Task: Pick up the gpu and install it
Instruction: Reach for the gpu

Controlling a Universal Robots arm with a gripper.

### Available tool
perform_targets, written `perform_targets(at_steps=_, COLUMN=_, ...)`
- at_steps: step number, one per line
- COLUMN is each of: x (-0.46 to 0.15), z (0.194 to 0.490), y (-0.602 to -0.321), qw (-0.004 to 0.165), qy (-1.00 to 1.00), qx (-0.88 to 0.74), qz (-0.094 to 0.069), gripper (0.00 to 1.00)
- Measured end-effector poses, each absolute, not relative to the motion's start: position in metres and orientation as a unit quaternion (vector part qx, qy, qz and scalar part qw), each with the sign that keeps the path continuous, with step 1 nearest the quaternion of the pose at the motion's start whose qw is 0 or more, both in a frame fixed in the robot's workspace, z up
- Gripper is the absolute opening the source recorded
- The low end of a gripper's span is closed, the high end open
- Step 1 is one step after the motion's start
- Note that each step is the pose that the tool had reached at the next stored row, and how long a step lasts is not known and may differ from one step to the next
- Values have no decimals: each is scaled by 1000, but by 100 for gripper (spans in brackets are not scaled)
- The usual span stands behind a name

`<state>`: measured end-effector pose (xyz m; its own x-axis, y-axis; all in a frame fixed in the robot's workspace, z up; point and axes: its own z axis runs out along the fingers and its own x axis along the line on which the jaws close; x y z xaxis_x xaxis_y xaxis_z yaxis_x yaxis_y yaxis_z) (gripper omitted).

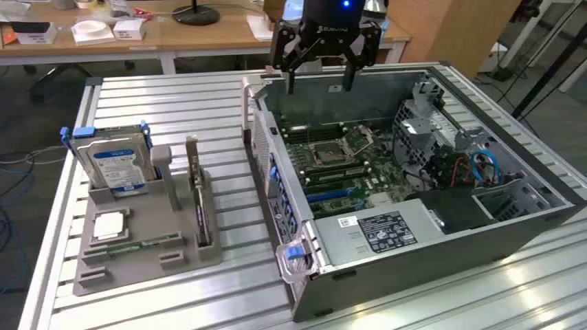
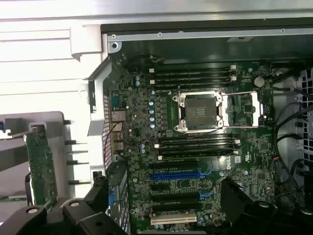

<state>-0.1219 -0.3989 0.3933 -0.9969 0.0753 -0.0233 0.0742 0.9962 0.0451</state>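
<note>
While the fingers (image 1: 348,77) are spread wide and grasp nothing, they are poised above the far end of the open computer case (image 1: 413,275), over the motherboard (image 1: 367,180). The gpu (image 1: 194,189) is seen standing on its edge in a slot of the grey holder (image 1: 147,271) on the bench (image 1: 183,103). It is placed to the exterior view's left of the case and well apart from the fingers. Its long axis is laid from the far side of the bench towards the near side, roughly parallel to the case's side wall. A hard drive (image 1: 115,161) is stood in the holder further to the exterior view's left. In the wrist view the card's board face is made out beside the case, though its seating in the holder is partly hidden and can perhaps only be guessed. Empty expansion slots (image 2: 178,175) are shown on the motherboard, and the card is not yet lifted.
</note>
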Motion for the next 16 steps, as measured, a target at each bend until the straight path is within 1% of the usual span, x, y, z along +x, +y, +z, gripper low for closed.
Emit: perform_targets(at_steps=16, x=-122, z=393, y=-399, qw=12, qy=999, qx=37, qz=22, gripper=99)
